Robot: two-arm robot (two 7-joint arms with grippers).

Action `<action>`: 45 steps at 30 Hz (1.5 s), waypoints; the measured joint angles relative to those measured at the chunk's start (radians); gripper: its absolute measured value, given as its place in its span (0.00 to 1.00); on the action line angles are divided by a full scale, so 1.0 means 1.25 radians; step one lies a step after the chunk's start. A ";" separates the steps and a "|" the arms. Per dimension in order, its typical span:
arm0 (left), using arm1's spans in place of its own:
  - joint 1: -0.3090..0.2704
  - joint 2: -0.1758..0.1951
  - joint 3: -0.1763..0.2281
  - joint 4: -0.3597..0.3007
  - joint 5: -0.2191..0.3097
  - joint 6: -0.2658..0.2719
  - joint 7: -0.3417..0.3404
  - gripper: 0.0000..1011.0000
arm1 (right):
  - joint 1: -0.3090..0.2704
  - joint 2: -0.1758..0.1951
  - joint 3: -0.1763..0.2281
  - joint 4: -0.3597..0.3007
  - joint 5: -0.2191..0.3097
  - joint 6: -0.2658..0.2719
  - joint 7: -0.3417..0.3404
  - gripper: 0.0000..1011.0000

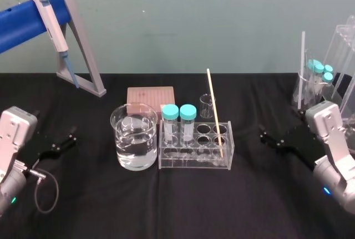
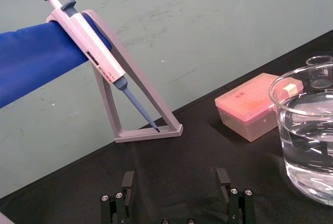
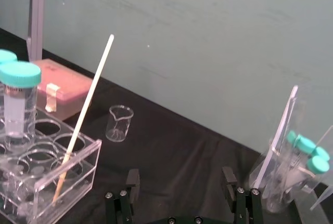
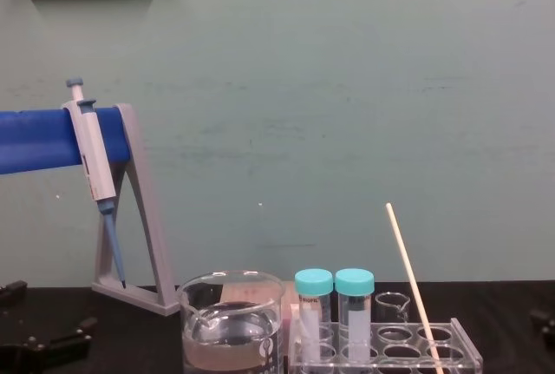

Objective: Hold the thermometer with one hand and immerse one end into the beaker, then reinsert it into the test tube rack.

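Right end effector (image 1: pixel 266 138) rests low on the black counter (image 1: pixel 177 206), well to the right of the test tube rack (image 1: pixel 194 162). In its wrist view its two black fingers stand wide apart with nothing between them (image 3: pixel 181 180). The left end effector (image 1: pixel 65 143) lies parked at the far left, equally spread and empty (image 2: pixel 176 182). The thermometer (image 1: pixel 215 114) stands in a hole at the rack's right end, its foot near the rack floor and its top leaning back and to the left, rising well above the two capped tubes (image 1: pixel 178 120). It looks very light, stiff and smooth, and thin enough to snap or twist in a careless pinch, so the fingers would have to close almost fully and squarely on it. The bare stretch above the rack's top plate, around mid-length, seems the best hold: clear of the acrylic and the tubes, with plenty of rod below for dipping. Drawing it out along its own lean should keep it from levering the light rack. The beaker (image 1: pixel 134 139), partly filled with clear liquid, sits just beside the rack's left end.
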 joint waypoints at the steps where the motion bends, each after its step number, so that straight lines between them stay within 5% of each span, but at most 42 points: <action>1: 0.000 0.000 0.000 0.000 0.000 0.000 0.000 0.99 | -0.003 0.005 0.006 -0.012 0.001 0.010 0.005 0.99; 9: 0.000 0.000 0.000 0.000 0.000 0.000 0.000 0.99 | -0.024 0.033 0.051 -0.100 0.064 0.085 0.069 0.99; 16: 0.000 0.000 0.000 0.000 0.000 0.000 0.000 0.99 | 0.021 0.032 0.079 -0.121 0.179 0.201 0.197 0.99; 24: 0.000 0.000 0.000 0.000 0.000 0.000 0.000 0.99 | 0.140 0.015 0.069 -0.048 0.264 0.332 0.367 0.99; 31: 0.000 0.000 0.000 0.000 0.000 0.000 0.000 0.99 | 0.242 -0.011 0.040 0.047 0.315 0.421 0.440 0.99; 45: 0.000 0.000 0.000 0.000 0.000 0.000 0.000 0.99 | 0.397 -0.072 -0.054 0.232 0.315 0.475 0.494 0.99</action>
